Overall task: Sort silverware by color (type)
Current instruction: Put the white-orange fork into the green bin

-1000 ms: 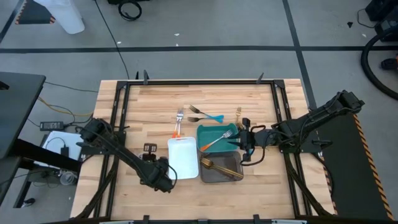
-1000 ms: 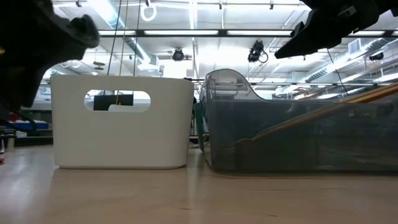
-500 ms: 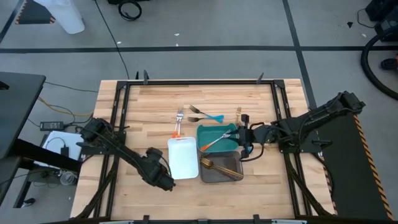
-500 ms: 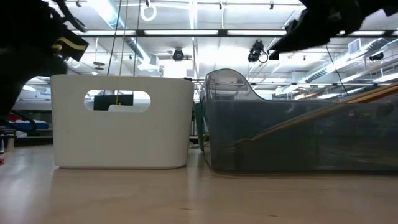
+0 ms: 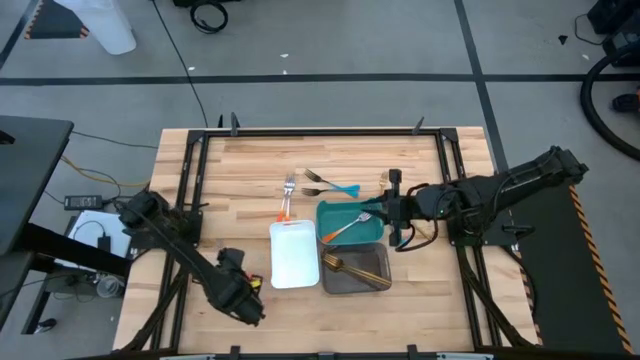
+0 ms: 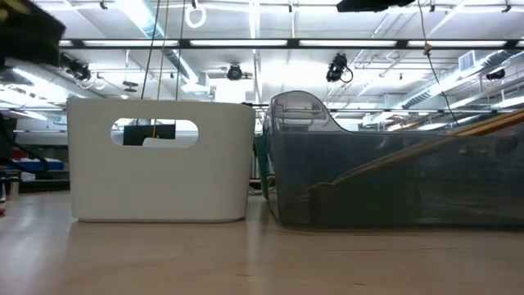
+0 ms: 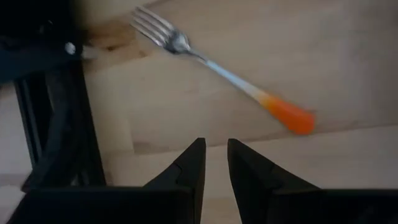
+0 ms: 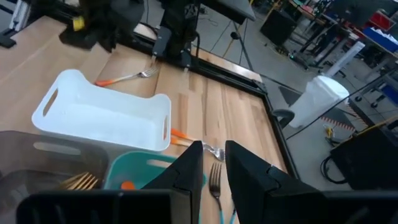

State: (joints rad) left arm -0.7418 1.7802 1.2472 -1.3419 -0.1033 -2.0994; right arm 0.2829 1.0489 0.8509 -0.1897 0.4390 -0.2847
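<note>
An orange-handled fork (image 7: 224,74) lies flat on the wood just beyond my left gripper (image 7: 214,146), which points down at the table's near left (image 5: 242,298), open by a narrow gap and empty. The same fork (image 8: 124,78) lies on the far side of the white tray (image 8: 99,112) in the right wrist view. My right gripper (image 5: 385,212) hovers over the teal tray (image 5: 335,210), open by a narrow gap and empty. Another orange-handled fork (image 5: 345,228) rests in the teal tray. A gold fork (image 5: 345,265) lies in the grey tray (image 5: 375,280).
More forks lie on the table beyond the trays: two orange-handled ones (image 5: 285,205) at the white tray's (image 5: 295,255) far end, blue-handled ones (image 5: 330,186) and a gold one (image 5: 383,182). A black frame rail (image 5: 190,200) runs along the table's edges.
My left gripper has rolled about its own line and gone toward the table's near edge, away from the white tray. My right gripper has risen above the trays, leaving the top of the low view. The fork in the teal tray has stayed where it was.
</note>
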